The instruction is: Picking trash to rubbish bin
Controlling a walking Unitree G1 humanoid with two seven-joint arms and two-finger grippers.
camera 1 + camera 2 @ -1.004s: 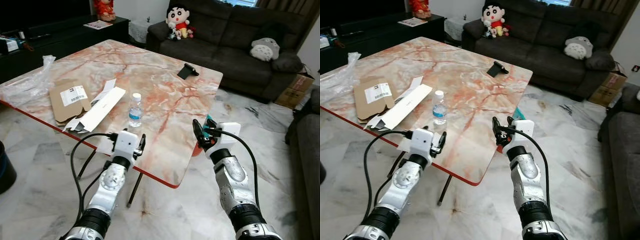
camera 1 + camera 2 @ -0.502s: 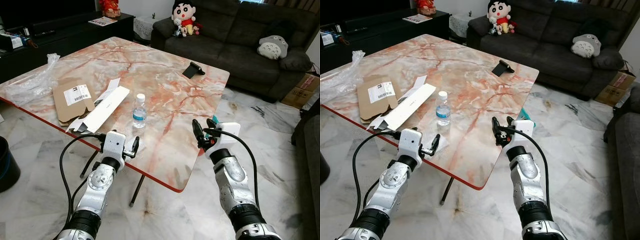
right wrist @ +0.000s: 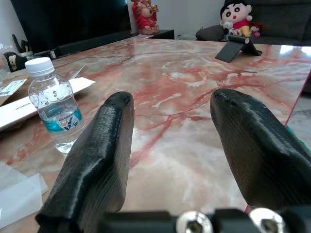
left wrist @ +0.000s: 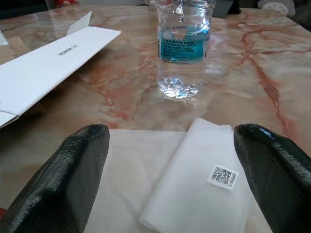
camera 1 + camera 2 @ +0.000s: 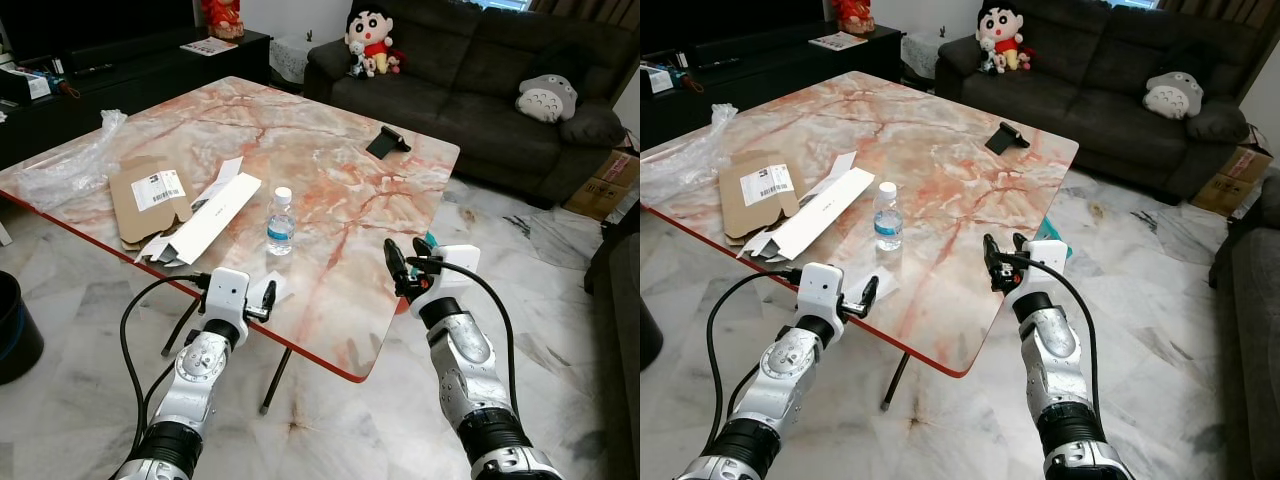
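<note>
Left gripper (image 5: 262, 299) spread wide, empty, low at the near table (image 5: 340, 210) edge, fingers straddling a thin clear plastic packet (image 4: 194, 179) that lies flat on the marble just ahead. Right gripper (image 5: 403, 265) also spread, empty, held at the near right edge of the table, nothing between its fingers.

Packet: translucent white, folded over, small QR sticker on top; nearly the same tone as the tabletop. Behind it stands a water bottle (image 5: 281, 222), upright, capped, seems almost empty. Further left: long white box (image 5: 200, 220), flattened, resting against a brown cardboard piece (image 5: 148, 198) with a label; crumpled clear bag (image 5: 70, 165) at the far left corner. Black bin (image 5: 15, 335) on the floor, in front of the table's near edge, at the left.

Risks, as judged:
- Packet is flat and slick; fingers may skate over it or pinch only one layer.
- Pushing forward could slide it into the bottle and tip that.
- Fingertips may jam on the marble.
</note>
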